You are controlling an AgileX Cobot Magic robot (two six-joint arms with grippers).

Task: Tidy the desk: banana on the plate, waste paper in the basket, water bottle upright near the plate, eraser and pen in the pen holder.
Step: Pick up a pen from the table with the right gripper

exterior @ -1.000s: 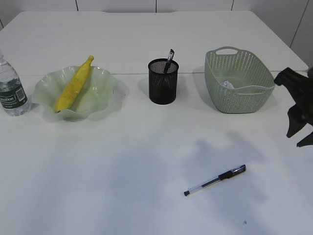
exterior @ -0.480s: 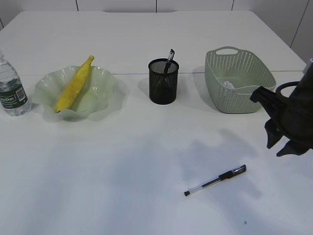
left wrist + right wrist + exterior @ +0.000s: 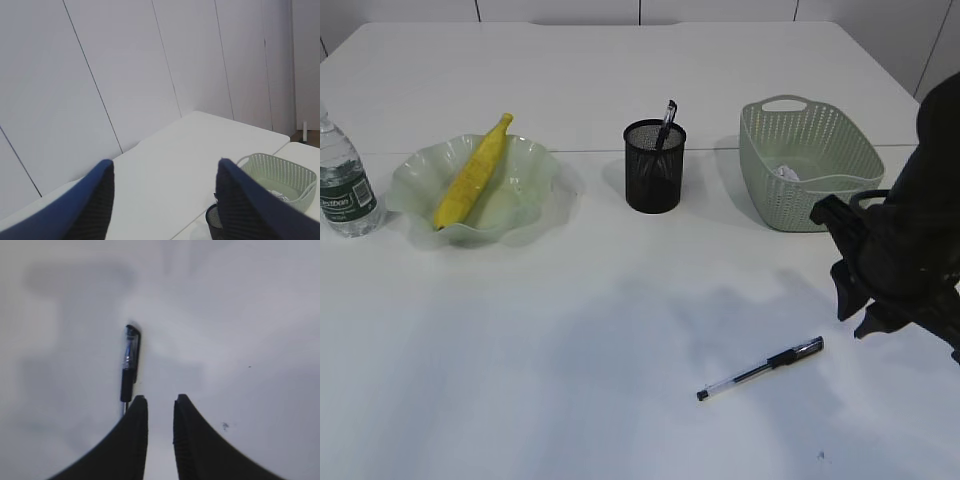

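A clear pen with a black cap (image 3: 760,368) lies on the white table at front right; in the right wrist view it (image 3: 129,365) lies just ahead and left of the fingertips. My right gripper (image 3: 858,315) hovers just right of the pen, jaws narrowly open and empty (image 3: 160,400). The banana (image 3: 470,175) lies in the green plate (image 3: 535,165). The water bottle (image 3: 342,185) stands upright left of the plate. The black mesh pen holder (image 3: 653,170) holds one pen (image 3: 667,115). Waste paper (image 3: 785,172) lies in the green basket (image 3: 820,195). No eraser shows. My left gripper (image 3: 165,167) is open, raised, outside the exterior view.
The left wrist view looks across the table to the wall, with the basket (image 3: 280,170) and the pen holder's rim (image 3: 214,220) at lower right. A seam crosses the table behind the plate, holder and basket. The right arm's shadow falls around the pen.
My right arm has come in from the right edge, moving left and down toward the pen on the table. Nothing else has moved.
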